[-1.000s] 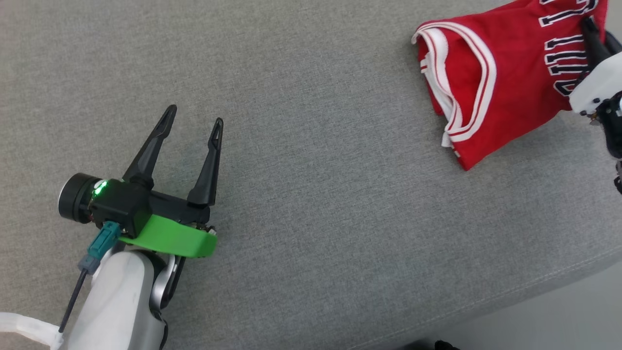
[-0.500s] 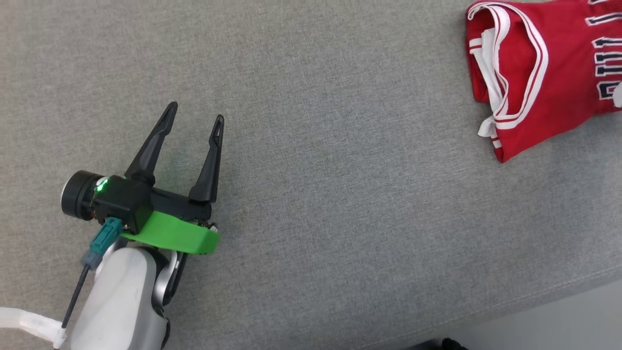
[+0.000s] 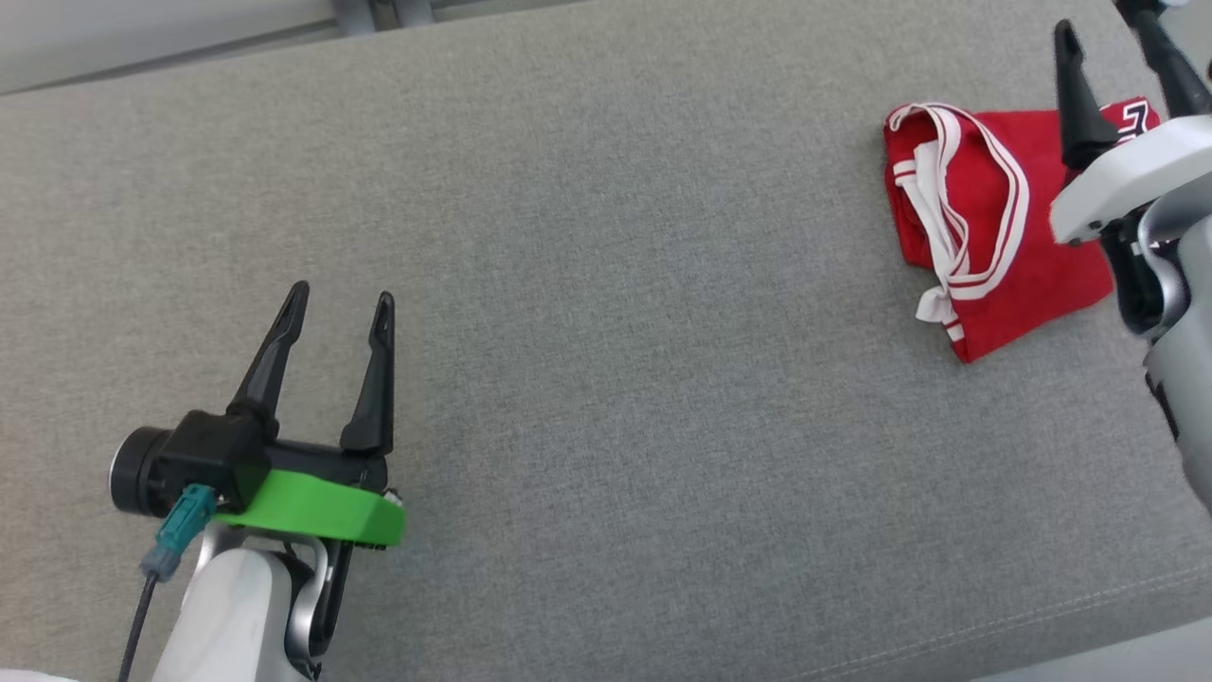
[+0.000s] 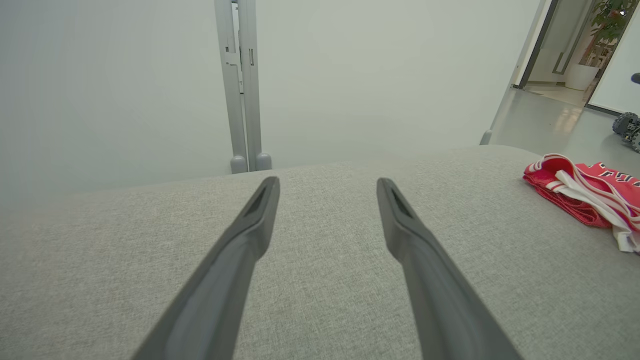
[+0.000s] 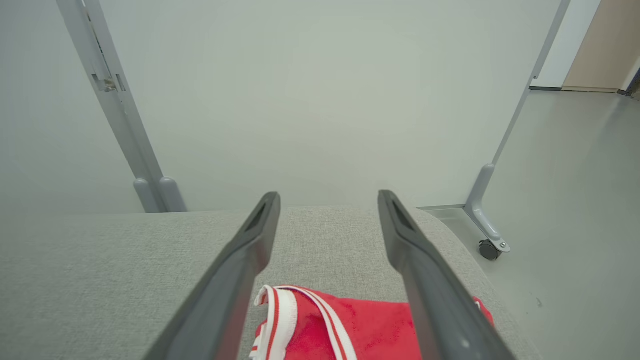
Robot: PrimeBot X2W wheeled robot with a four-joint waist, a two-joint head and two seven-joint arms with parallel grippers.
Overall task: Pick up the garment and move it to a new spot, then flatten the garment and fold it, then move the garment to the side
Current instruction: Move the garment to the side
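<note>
Red garment [image 3: 985, 237] with white trim is lying as a folded bundle on the grey cushion [image 3: 606, 284], near its right end and toward the far edge. Dark lettering is showing on its right part, mostly hidden by the arm. Right gripper [image 3: 1098, 17] is sitting over the bundle's right side with its fingers spread wide and nothing pinched between them. In the right wrist view the fabric is lying under and between the two fingers, with the tips pointing past it toward the cushion's far edge. Can't tell if the fingers are touching the cloth. Left gripper [image 3: 341, 296] is hanging over bare cushion at lower left, well apart from the garment, fingers spread and holding nothing. A pale partition [image 5: 320, 100] on grey posts is standing behind the cushion, and one castor foot [image 5: 487, 247] is resting on the floor at the right.
</note>
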